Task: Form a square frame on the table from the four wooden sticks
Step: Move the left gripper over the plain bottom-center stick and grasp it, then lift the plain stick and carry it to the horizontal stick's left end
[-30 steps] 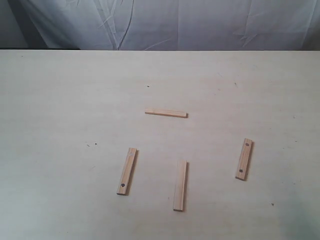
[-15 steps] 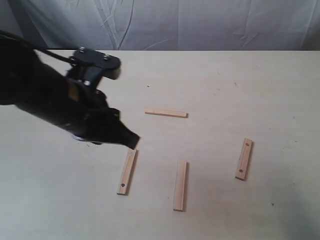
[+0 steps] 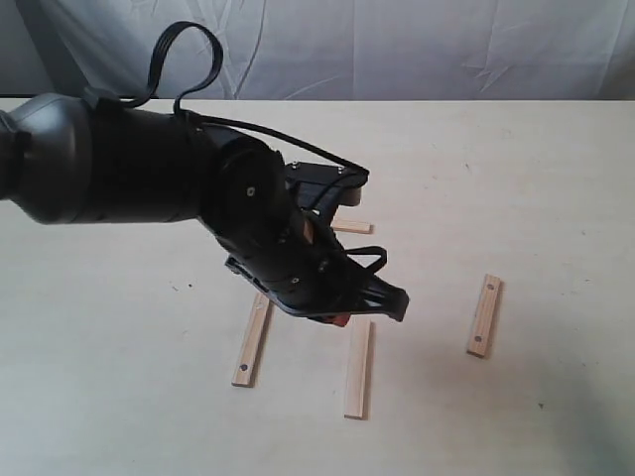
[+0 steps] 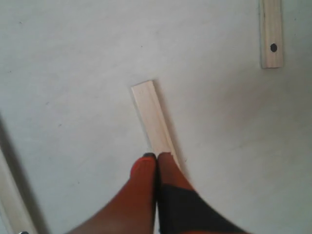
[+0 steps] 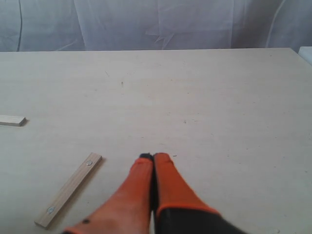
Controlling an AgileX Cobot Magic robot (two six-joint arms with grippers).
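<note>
the left end effector [image 4: 156,157] is closed and empty, its tips at one end of a plain stick [image 4: 152,114]; touching or not, i cannot tell. the stick looks light, stiff and thin, lying flat on the worktop [image 4: 73,73], so i would pinch its narrow width at the middle. a holed stick [image 4: 271,29] lies well apart. the right end effector [image 5: 153,157] is closed too, empty.

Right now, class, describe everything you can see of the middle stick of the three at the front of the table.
The middle stick is a short, flat strip of pale bare wood with square-cut ends and no holes on the part that shows. It lies flat on the table, pointing almost straight away from the exterior camera, apart from the left stick and the right stick. The left gripper, fingers together, covers its far end; contact cannot be told.
</note>
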